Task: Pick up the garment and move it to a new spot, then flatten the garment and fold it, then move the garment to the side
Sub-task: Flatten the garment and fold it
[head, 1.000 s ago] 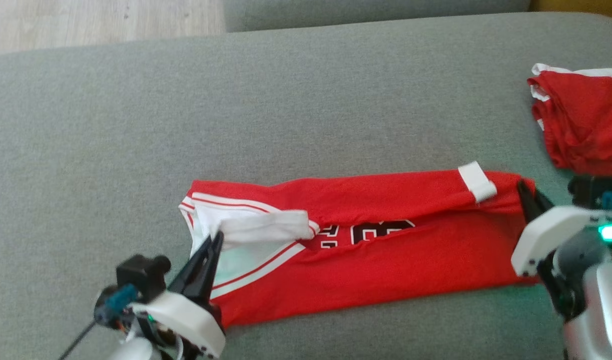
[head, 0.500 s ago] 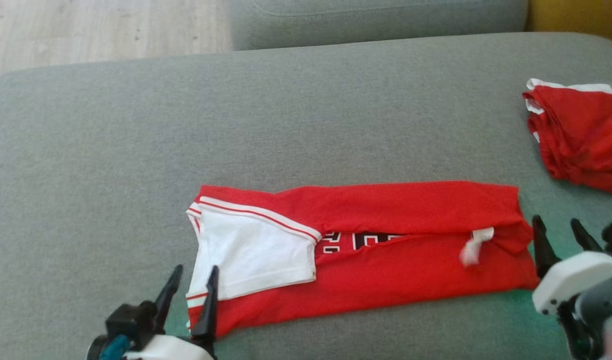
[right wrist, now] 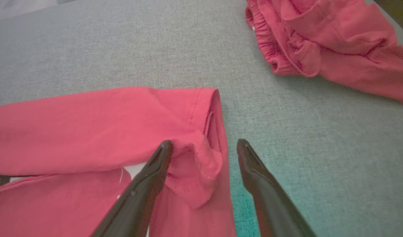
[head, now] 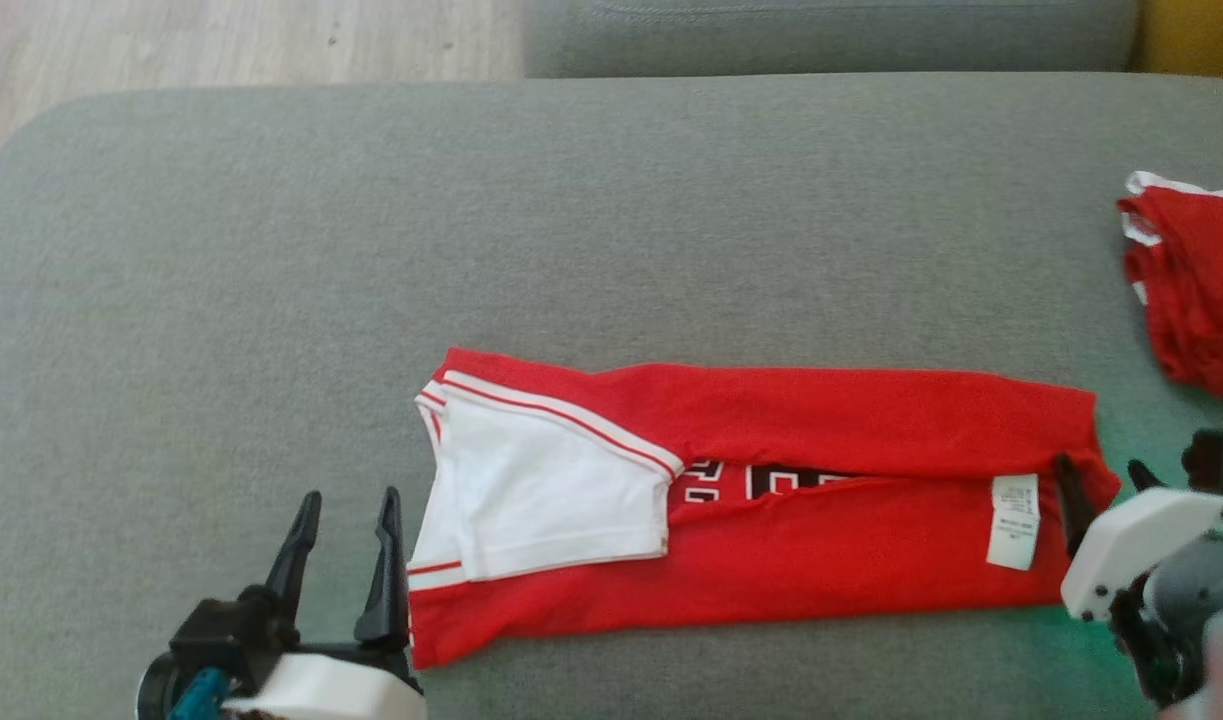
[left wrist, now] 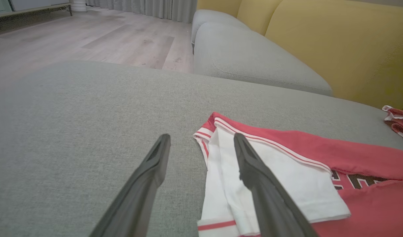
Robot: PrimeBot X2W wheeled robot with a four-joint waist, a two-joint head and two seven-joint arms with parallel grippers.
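Garment (head: 821, 560) lies folded lengthwise; left hand (head: 351, 495) and right hand (head: 1099, 465) both spread, empty.

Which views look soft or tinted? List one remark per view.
Head view: soft overall, with a green glow on the grey cushion beside the right gripper. Left wrist view: cushion weave sharp, jersey red washed pinkish. Right wrist view: teal cast on the cushion by the fingers, second red garment grainy.

Block lettering (head: 771, 481) on red garment (head: 821, 575) half hidden under fold, unreadable; white tag (head: 1014, 520) print too small.
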